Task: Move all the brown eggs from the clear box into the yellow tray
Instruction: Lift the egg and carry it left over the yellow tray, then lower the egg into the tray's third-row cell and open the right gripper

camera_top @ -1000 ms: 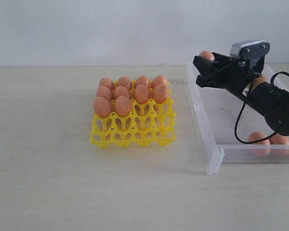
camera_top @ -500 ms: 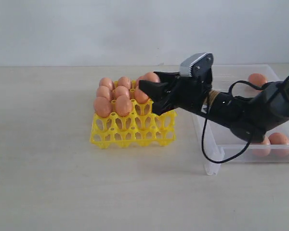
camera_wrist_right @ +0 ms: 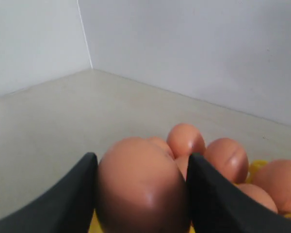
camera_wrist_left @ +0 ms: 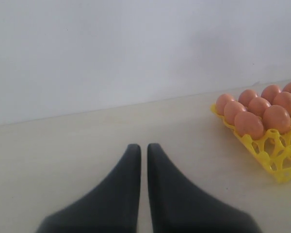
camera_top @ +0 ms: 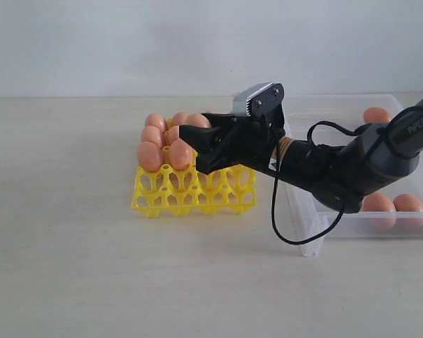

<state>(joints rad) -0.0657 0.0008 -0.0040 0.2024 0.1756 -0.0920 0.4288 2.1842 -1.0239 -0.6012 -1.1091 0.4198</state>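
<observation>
My right gripper is shut on one of the brown eggs and hovers over the middle of the yellow tray. In the right wrist view this egg fills the gap between both black fingers, with tray eggs just beyond. Several eggs fill the tray's back rows; its front cups hold none. More eggs lie in the clear box, plus one at its far side. My left gripper is shut and holds nothing, high over the table, away from the tray.
The clear box's near-left corner stands just right of the tray, under my right arm and its dangling cable. Bare beige table lies left of and in front of the tray. A pale wall runs behind.
My right gripper has carried the egg leftward out of the clear box, over its wall, and lower over the tray. The left gripper's movement cannot be judged.
</observation>
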